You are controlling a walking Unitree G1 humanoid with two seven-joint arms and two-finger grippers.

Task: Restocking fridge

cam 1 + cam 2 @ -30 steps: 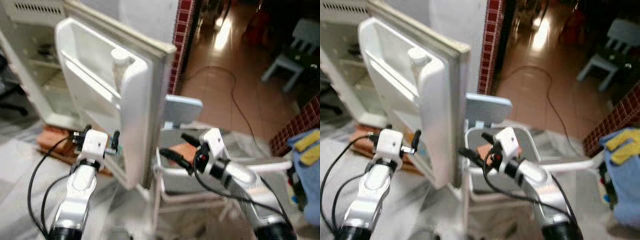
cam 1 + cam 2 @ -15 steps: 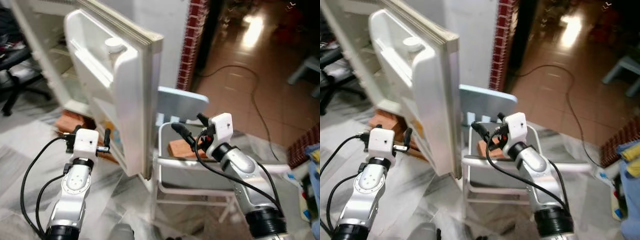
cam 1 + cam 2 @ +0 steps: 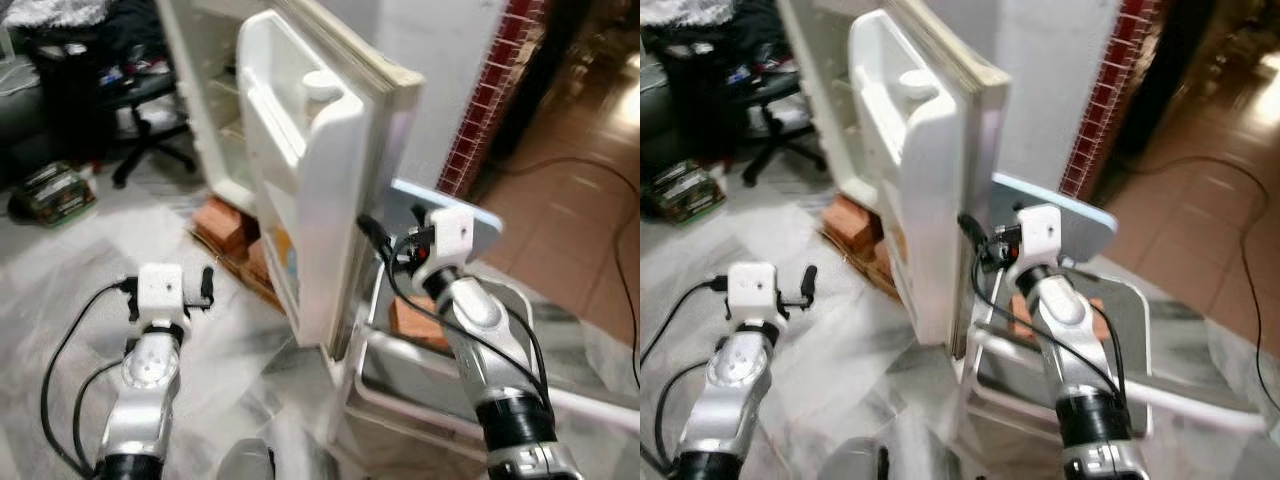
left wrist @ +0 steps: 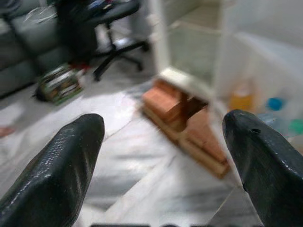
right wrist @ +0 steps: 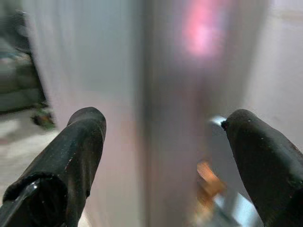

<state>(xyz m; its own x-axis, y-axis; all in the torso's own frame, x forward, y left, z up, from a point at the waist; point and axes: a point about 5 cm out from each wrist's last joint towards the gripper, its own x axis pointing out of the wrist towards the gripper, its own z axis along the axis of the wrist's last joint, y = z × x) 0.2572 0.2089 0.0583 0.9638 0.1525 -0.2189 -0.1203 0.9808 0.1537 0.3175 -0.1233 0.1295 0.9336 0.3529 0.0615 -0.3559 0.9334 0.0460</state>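
The white fridge (image 3: 215, 90) stands open, and its door (image 3: 330, 200) swings out toward me. A white-capped bottle (image 3: 322, 86) sits in the door's top shelf. My right gripper (image 3: 392, 228) is open at the door's outer edge, and the right wrist view shows that edge (image 5: 170, 118) between its fingers (image 5: 80, 156). My left gripper (image 3: 167, 280) hangs open low over the marble floor, left of the door and apart from it. Between its fingers (image 4: 61, 161) the left wrist view shows bricks (image 4: 175, 101) under the fridge and blurred bottles (image 4: 241, 99) low in the door.
A white chair (image 3: 1120, 330) with a pale blue back stands right behind the door, with a reddish-brown block (image 3: 415, 320) on its seat. An office chair (image 3: 150, 110) and a stack of green items (image 3: 55, 190) are at the left. A cable (image 3: 600, 200) crosses the tiled floor at the right.
The camera has swung left and nearer to the fridge. My right gripper has risen from over the chair seat to the door's outer edge. The left gripper stays low and open.
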